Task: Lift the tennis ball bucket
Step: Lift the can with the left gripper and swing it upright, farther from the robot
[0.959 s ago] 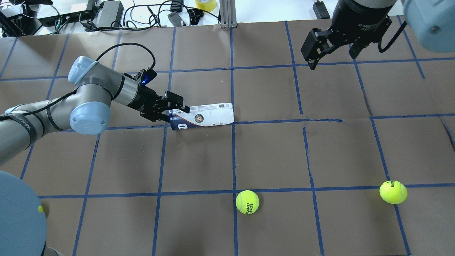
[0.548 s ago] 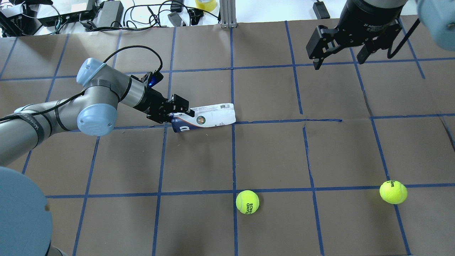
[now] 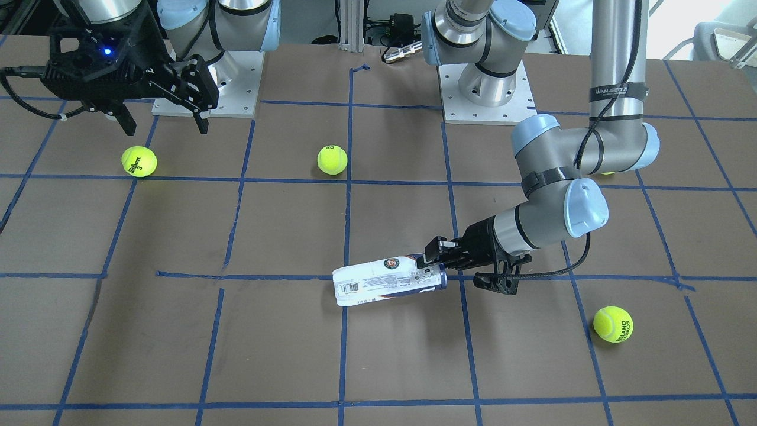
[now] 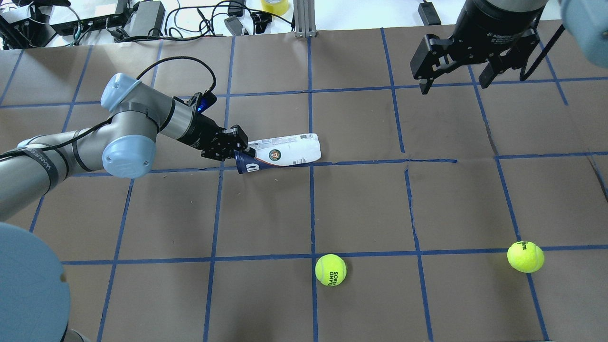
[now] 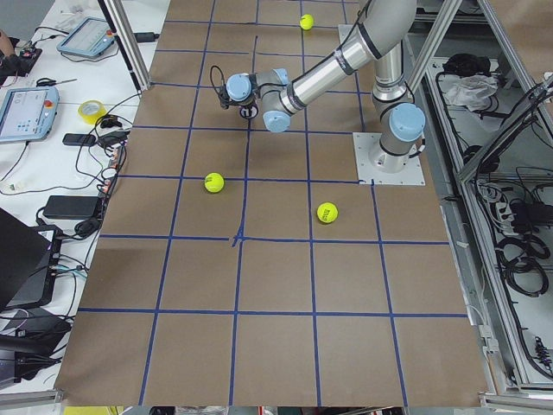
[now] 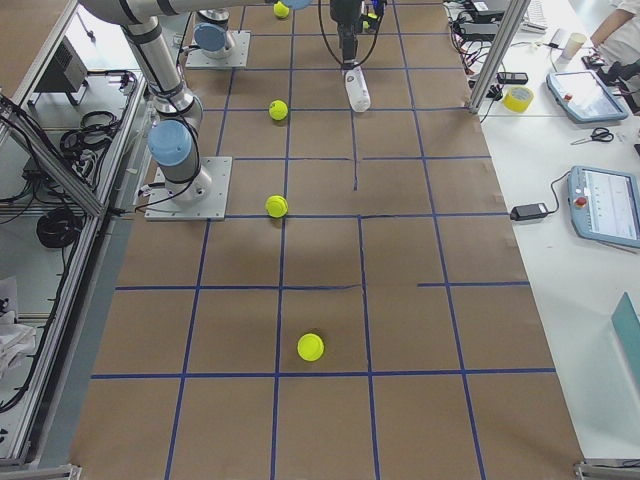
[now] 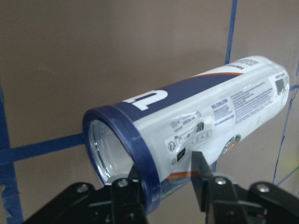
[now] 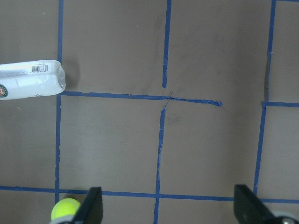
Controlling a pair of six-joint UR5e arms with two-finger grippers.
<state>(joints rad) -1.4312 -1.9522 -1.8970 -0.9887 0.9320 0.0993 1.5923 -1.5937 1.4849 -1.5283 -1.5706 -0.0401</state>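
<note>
The tennis ball bucket (image 4: 285, 151) is a clear tube with a white label and a navy band. It lies nearly on its side near the table's middle and looks empty. It also shows in the front view (image 3: 378, 281), the left wrist view (image 7: 210, 112) and the right wrist view (image 8: 28, 79). My left gripper (image 4: 240, 149) is closing on the wall at its open navy-rimmed end, one finger inside and one outside (image 7: 161, 179). That end is tipped up a little. My right gripper (image 4: 453, 85) hangs open and empty at the far right, well away from the tube.
Tennis balls lie on the brown gridded paper: one at front centre (image 4: 330, 270), one at front right (image 4: 525, 256), and one beyond the left arm (image 3: 612, 323). Cables and power bricks (image 4: 142, 19) lie past the far edge.
My left gripper has pushed right with the tube's open end in it. The tube has slid only very slightly right. The right gripper shifted and turned slightly.
</note>
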